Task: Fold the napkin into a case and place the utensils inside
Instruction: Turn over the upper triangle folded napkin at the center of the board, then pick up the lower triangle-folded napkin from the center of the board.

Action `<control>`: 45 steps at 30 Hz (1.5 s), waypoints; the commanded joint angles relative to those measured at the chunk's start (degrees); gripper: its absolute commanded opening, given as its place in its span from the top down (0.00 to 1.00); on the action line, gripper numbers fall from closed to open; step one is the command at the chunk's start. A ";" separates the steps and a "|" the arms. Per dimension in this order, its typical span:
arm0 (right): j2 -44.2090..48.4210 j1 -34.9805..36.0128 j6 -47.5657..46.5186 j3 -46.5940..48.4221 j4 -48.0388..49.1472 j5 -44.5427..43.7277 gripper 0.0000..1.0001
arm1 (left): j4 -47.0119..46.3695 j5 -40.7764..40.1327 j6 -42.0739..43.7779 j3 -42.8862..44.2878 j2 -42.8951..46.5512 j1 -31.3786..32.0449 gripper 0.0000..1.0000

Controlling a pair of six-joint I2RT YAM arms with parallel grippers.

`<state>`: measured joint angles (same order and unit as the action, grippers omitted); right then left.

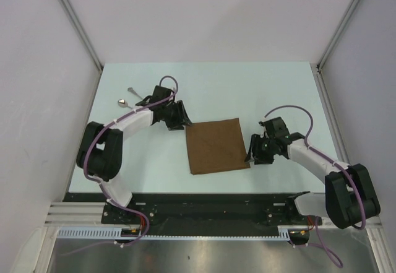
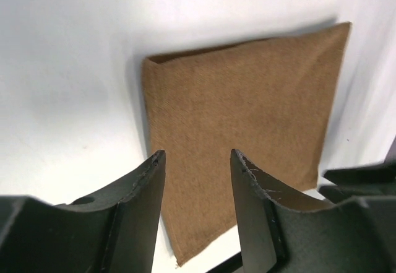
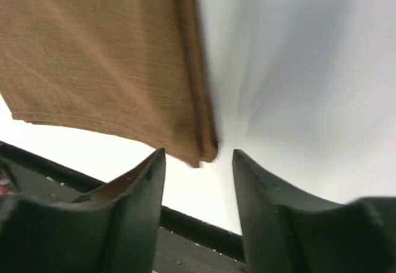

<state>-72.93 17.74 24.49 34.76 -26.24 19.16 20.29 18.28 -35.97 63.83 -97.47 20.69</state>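
**Top external view: napkin lies flat, both sets of fingers empty at opposite corners**

Between the arms, the brown napkin (image 1: 215, 145) lies on the tabletop (image 1: 247, 87) and looks already doubled. One corner sits under the left fingers (image 2: 156, 171); the opposite corner sits just ahead of the right fingers (image 3: 154, 169). Both pairs stand partly apart and hold nothing. The cloth is already folded into a case, so the right pair should probably go to its left edge next, while the left pair goes toward the utensils. The utensils (image 1: 122, 103) lie behind the left fingers, well apart from the cloth.

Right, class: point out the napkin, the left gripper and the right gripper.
napkin (image 1: 215, 145), top view, middle of the brown cloth.
left gripper (image 2: 198, 156), left wrist view, midway between its fingertips.
right gripper (image 3: 198, 155), right wrist view, midway between its fingertips.
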 commanded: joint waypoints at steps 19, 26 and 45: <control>-41.13 35.95 13.03 53.80 -7.76 -28.99 0.23 | 12.66 -24.07 -10.44 -3.63 22.66 -9.09 0.48; -47.74 39.21 16.11 60.94 -12.69 -32.77 0.36 | 13.81 -23.65 -9.48 -3.45 24.08 -9.35 0.48; -58.03 41.06 17.17 62.44 -18.33 -39.11 0.97 | 12.41 -18.37 -5.70 -3.89 21.62 -11.37 0.47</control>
<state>-126.23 58.33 40.42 98.52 -44.05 -19.44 33.87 -1.56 -43.90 60.62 -76.23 9.98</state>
